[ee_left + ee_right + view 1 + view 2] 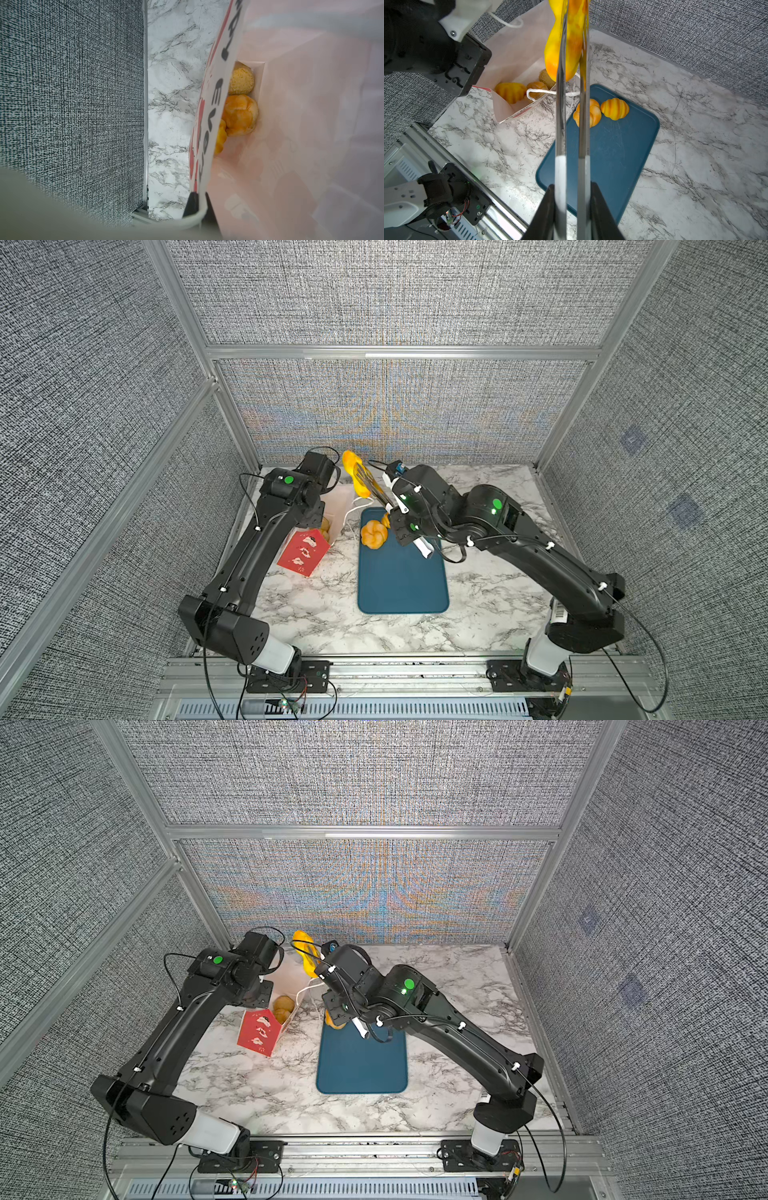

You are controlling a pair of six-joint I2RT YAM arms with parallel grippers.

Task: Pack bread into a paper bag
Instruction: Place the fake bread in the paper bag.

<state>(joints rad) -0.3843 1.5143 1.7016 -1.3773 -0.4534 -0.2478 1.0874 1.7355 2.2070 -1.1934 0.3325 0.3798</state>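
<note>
My right gripper [572,187] is shut on metal tongs [560,104], and the tongs clamp a long yellow-orange bread [564,41] in the air above the paper bag [508,47]. The bag stands open, with a red side [303,551] and white inside. My left gripper [200,204] is shut on the bag's printed left wall by the cord handle. Three breads lie inside the bag: a ridged one [510,91], a knot roll [241,114] and a grainy round bun [242,79]. A knot roll [593,112] and a ridged croissant [614,108] sit on the blue tray [612,155].
The blue tray [403,580] lies on the marble table [490,597], right of the bag. Grey fabric walls with aluminium posts [232,423] enclose the table at the back and sides. The left arm [257,539] leans over the bag's left side.
</note>
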